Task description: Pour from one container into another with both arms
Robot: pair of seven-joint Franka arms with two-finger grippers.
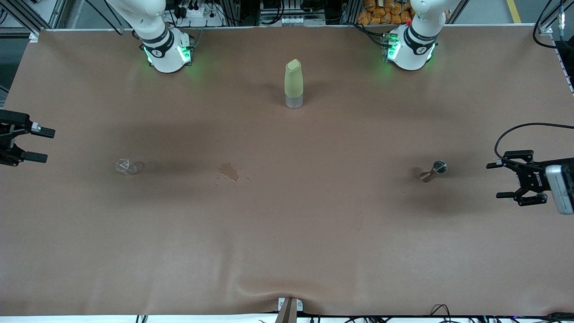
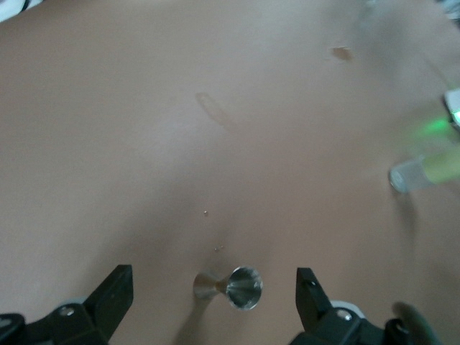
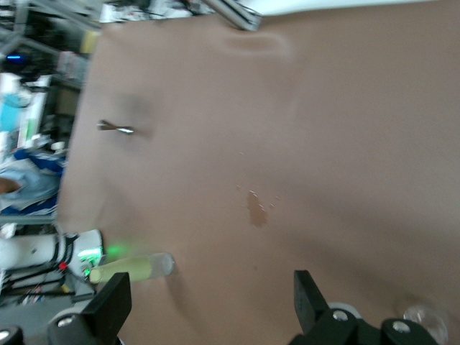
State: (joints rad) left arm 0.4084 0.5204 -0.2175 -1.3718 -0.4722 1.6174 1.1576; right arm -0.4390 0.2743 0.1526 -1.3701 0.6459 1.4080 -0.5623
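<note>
Right gripper (image 1: 33,144) hangs over the right arm's end of the table, fingers spread, nothing between them. Toward the table's middle from it stands one clear glass cup (image 1: 127,167), apart from the fingers; whether it holds liquid cannot be told. Farther along the same line lies one small wet patch (image 1: 229,172) on the brown cloth (image 1: 314,233), with a few droplets beside it. One bottle (image 1: 293,84) with a yellow-green sleeve stands upright near the bases, midway between the arms. One metal jigger (image 1: 434,171) stands just inward of the left gripper (image 1: 511,179), whose fingers are also parted and hold nothing.

Judgement: both containers rest on the cloth, neither gripped. The patch hints at liquid having been spilled, yet the scene fits either arms about to reach in or arms drawn back after pouring
</note>
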